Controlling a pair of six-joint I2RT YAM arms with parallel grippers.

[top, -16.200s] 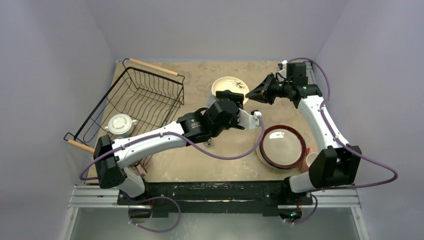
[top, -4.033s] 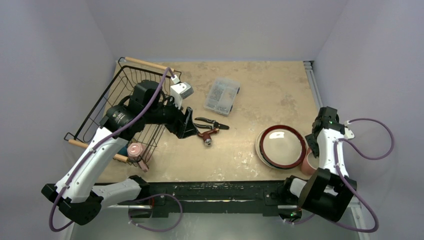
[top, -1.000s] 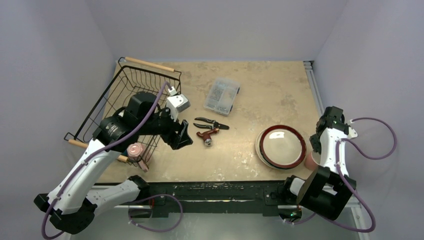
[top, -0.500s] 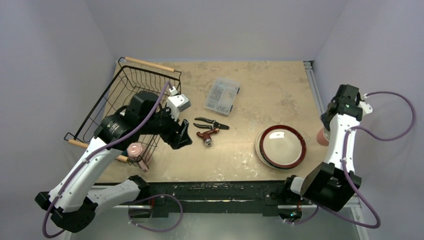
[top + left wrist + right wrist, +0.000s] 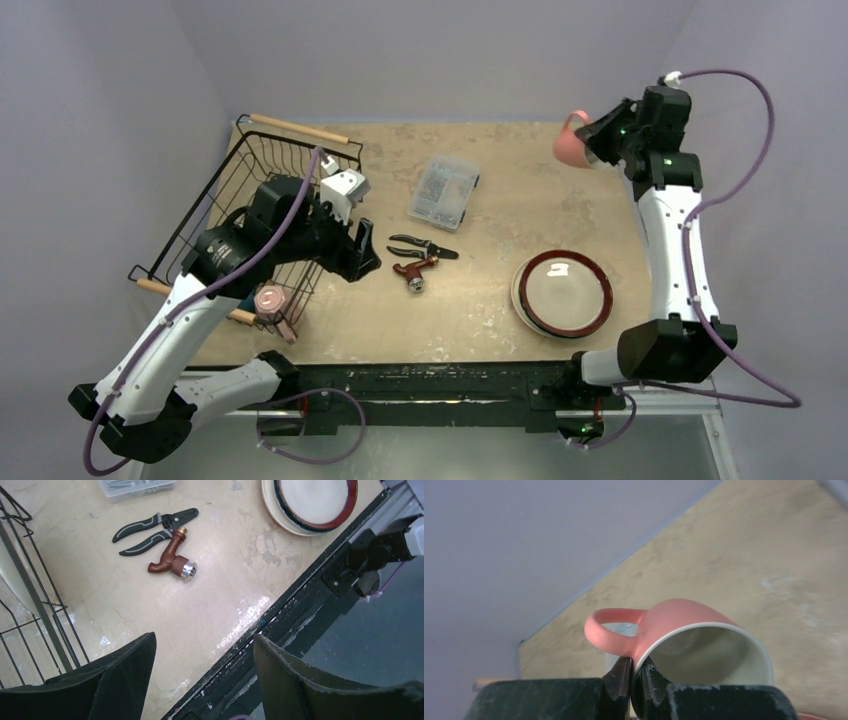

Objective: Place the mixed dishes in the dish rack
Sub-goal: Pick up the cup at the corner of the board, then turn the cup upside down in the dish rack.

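High over the table's far right corner, my right gripper [image 5: 592, 138] is shut on the rim of a pink mug [image 5: 570, 143]. In the right wrist view the gripper [image 5: 636, 669] pinches the mug [image 5: 689, 630] beside its handle, white inside facing the camera. The black wire dish rack [image 5: 300, 131] stands at the left. My left gripper [image 5: 365, 252] hangs open and empty by the rack's right side; its fingers [image 5: 120, 677] frame bare table. A red-black-rimmed plate [image 5: 562, 290] lies on another plate at the near right. A second pink mug [image 5: 268, 299] sits at the rack's near corner.
Black pliers [image 5: 425, 245] and a brown hose nozzle [image 5: 415, 272] lie mid-table, also pliers [image 5: 150, 527] and nozzle [image 5: 172, 562] ahead of the left gripper. A clear compartment box [image 5: 444, 190] lies behind them. Rack wires [image 5: 30, 605] stand at that view's left.
The right arm has swung up and toward the far side, lifting the pink mug from the near right edge into the air. The left arm has hardly moved.
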